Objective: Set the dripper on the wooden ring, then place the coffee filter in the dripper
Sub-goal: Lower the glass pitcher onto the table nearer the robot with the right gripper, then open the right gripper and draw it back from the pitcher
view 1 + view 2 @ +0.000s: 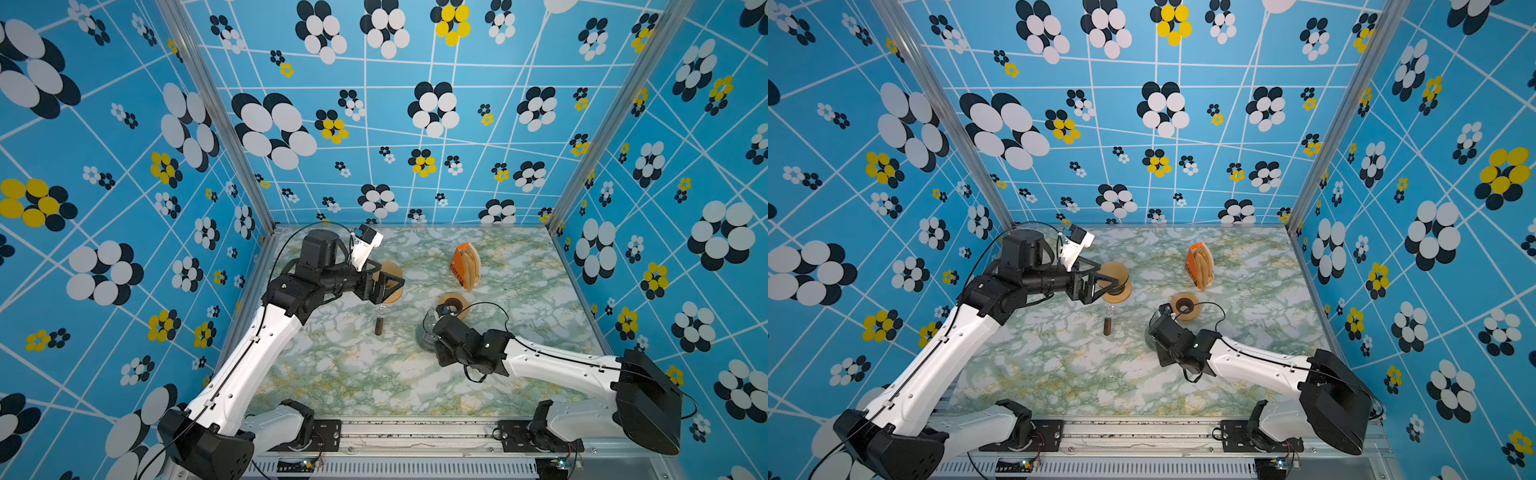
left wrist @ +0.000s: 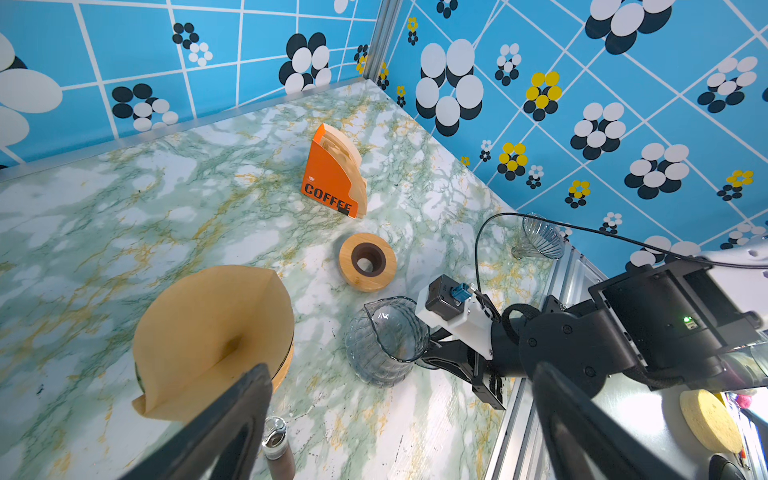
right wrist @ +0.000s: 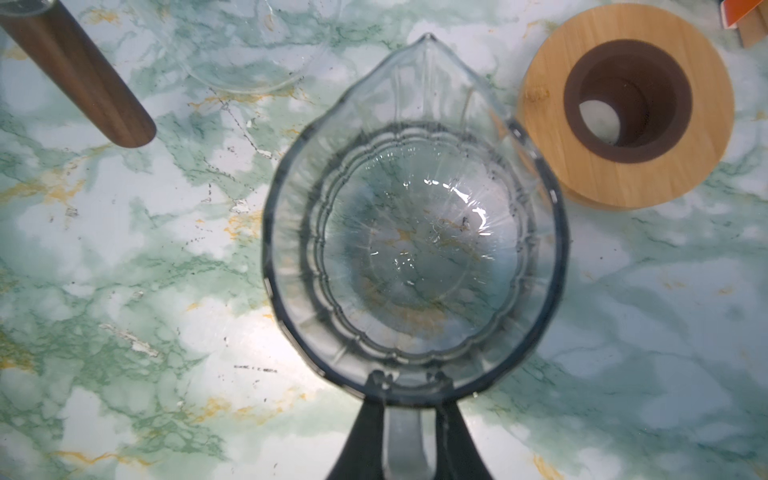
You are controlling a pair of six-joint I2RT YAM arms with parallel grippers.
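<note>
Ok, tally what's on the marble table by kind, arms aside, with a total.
Opened paper filter: 1
Dripper beneath it, only its wooden edge showing: 1
Orange filter holder: 1
Bare wooden ring: 1
Glass pitcher: 1
Brown vial: 1
Clear glass vessel near the right edge: 1
Total: 7

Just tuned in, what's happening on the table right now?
The left gripper is wide open beside the filter, with nothing in its jaws. The filter already sits as an open cone on the dripper. The right gripper straddles the handle of the empty glass carafe. Whether it is clamped or letting go is unclear. The filter holder, wooden ring and vial stand untouched.
</note>
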